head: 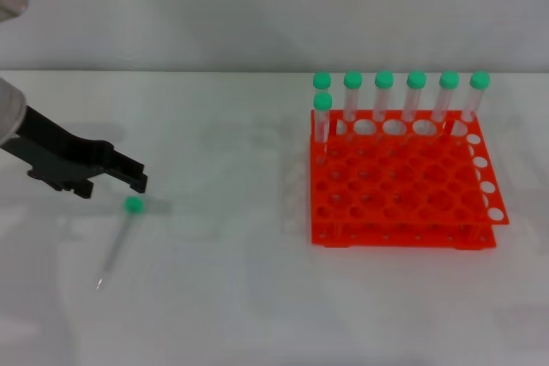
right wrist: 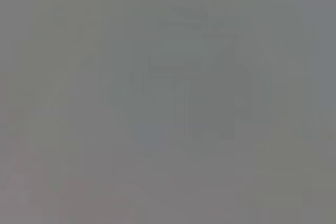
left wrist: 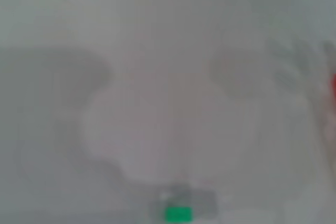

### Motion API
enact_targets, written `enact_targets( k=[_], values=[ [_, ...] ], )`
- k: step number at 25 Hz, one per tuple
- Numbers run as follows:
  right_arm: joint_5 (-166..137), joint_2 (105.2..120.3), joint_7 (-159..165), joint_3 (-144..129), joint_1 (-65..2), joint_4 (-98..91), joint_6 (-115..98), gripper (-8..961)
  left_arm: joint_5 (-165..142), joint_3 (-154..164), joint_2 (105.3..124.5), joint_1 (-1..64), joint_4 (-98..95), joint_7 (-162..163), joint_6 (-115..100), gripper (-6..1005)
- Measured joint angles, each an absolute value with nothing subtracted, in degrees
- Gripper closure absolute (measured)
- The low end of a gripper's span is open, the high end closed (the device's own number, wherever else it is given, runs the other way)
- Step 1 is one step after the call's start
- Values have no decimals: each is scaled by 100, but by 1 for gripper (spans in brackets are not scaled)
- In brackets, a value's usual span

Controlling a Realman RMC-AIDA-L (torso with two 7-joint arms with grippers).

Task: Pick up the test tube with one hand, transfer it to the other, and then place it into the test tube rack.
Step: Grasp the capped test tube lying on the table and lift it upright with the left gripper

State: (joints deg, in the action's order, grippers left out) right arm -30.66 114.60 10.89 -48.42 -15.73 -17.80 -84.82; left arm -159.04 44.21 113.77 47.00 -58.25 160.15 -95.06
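Observation:
The test tube [head: 117, 244] lies flat on the white table at the left, green cap toward the back and tapered tip toward the front edge. Its green cap also shows in the left wrist view [left wrist: 178, 213]. My left gripper [head: 129, 179] is black and hangs just above and behind the tube's cap, apart from it and holding nothing. The orange-red test tube rack [head: 403, 190] stands at the right. My right gripper is out of view, and the right wrist view shows only a featureless grey.
Several green-capped tubes [head: 383, 96] stand upright in the rack's back row, with one more [head: 322, 117] at its left edge just in front. A grey wall runs behind the table [head: 232, 297].

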Motion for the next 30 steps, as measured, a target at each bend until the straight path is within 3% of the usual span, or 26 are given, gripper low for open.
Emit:
enact_targets(
  k=[4,21,30],
  values=[
    [-3069,11461,1089,-4852,-1573,-1777,-8482,324,-15925,4442,11439,4773,-5606,16014,-9493,111],
    [-3088,11461,1019,-4840,-1619,-1736,-8458,324,-16221,5027,11329,5005,-4881,16163,-9509,112],
    [-3073,11461,1019,-4859,-1634,-1722,-8454,324,-16226,5034,11427,4969,-4681,16163,-9505,112]
  ],
)
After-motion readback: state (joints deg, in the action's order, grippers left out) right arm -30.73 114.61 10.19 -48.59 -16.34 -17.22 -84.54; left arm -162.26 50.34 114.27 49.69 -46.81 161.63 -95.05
